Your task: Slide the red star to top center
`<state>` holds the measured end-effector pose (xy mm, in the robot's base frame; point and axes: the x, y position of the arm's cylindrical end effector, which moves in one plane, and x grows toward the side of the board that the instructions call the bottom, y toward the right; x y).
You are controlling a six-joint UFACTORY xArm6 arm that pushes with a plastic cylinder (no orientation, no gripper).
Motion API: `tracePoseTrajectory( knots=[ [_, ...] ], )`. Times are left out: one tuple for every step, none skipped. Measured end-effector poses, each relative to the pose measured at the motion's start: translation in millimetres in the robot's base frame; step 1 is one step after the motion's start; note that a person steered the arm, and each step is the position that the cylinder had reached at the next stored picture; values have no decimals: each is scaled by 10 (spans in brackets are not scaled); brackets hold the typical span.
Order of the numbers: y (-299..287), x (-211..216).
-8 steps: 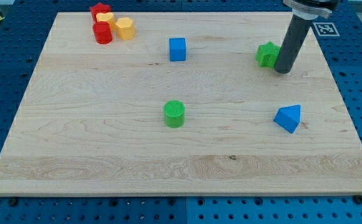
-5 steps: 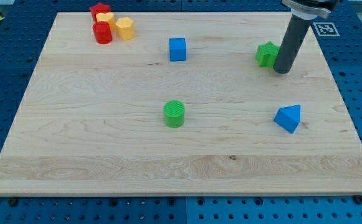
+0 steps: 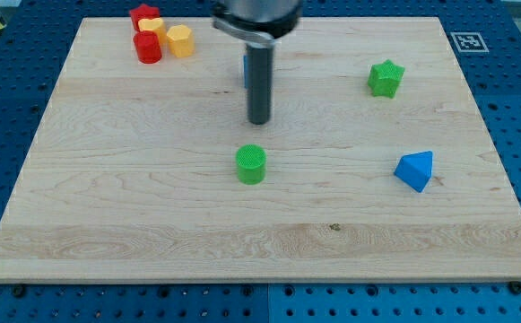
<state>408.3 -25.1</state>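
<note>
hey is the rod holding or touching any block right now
Nothing is held. My tip stands on bare board, above the green cylinder and apart from it, far from the red star.

A single camera covers the scene; there is no second view to share anything with. It sits beyond the bottom edge of the wooden board [image 3: 152,242], raised and tilted downward, facing toward the top edge. The board's side edges converge toward the view's top, so the bottom edge is nearest the lens. All four corners fit in frame, with the blue perforated table [image 3: 0,99] showing along every side, widest past the left and right edges. The camera stands near enough that the board fills most of the picture. A fiducial marker [image 3: 465,41] lies at the top right corner. The rod's upper mount is cut off by the view's top.
</note>
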Motion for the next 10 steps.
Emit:
tracePoseTrajectory(
  knots=[
    [-489, -154],
    [-980, -438],
    [-1371, -804],
    [-1600, -1178],
    [-1803, -1443],
    [-1873, -1463],
    [-2235, -1561],
    [-2278, -2083],
    [-2237, -2165],
    [-2175, -2173]
  ],
)
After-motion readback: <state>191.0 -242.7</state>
